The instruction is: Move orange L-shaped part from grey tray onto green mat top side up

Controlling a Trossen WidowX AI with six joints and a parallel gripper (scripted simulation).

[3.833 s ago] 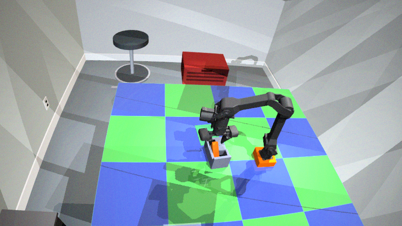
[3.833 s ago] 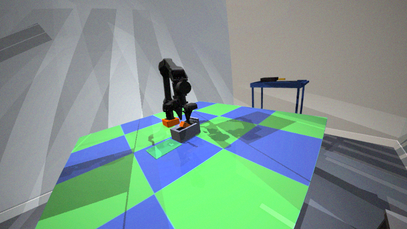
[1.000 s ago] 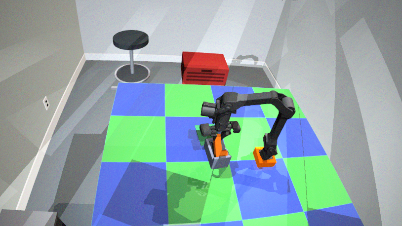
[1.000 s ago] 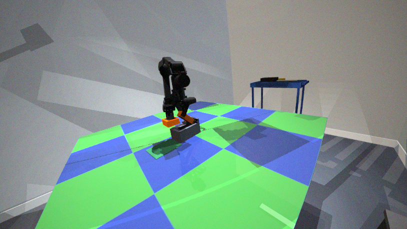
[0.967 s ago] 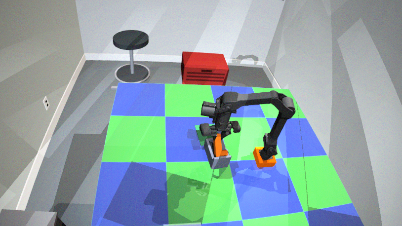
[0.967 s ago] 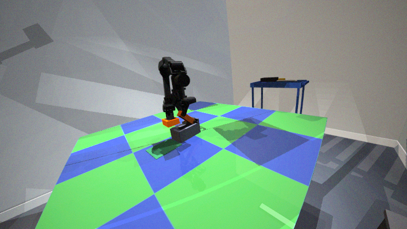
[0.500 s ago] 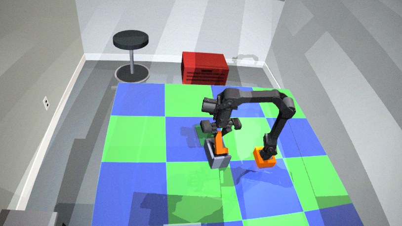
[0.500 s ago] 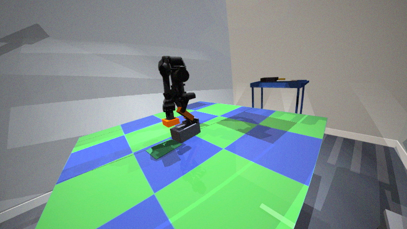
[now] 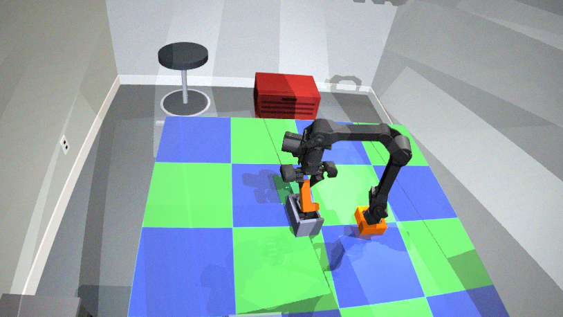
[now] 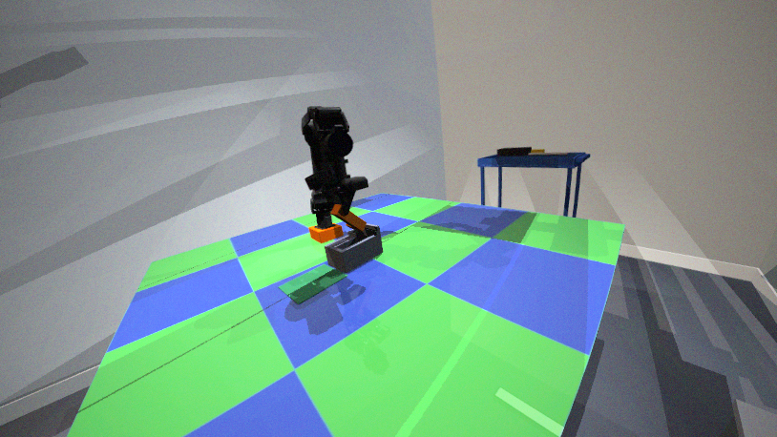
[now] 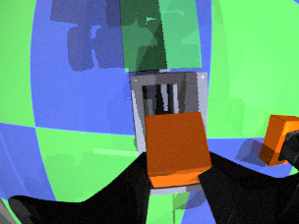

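The orange L-shaped part [image 9: 305, 196] [image 10: 351, 219] [image 11: 176, 140] is steeply tilted over the grey tray [image 9: 309, 228] [image 10: 355, 259] [image 11: 169, 78]. Its plain end is up and its L-shaped end is low, around the height of the tray's rim; whether it touches the tray cannot be told. My gripper [image 9: 307, 183] [image 10: 338, 211] [image 11: 172, 155] is shut on the raised end, with a finger on each side. The pocket shows open below the part. The green mat [image 9: 282, 187] [image 10: 312, 284] [image 11: 159, 39] lies flat beside the tray's end, with nothing seen on it.
The arm's orange base block [image 9: 371, 228] [image 10: 325, 233] [image 11: 274, 140] stands to the right of the tray in the top view. A red cabinet [image 9: 287, 96] and a stool [image 9: 182, 55] are beyond the table. A blue side table [image 10: 532, 161] stands at the back in the exterior view.
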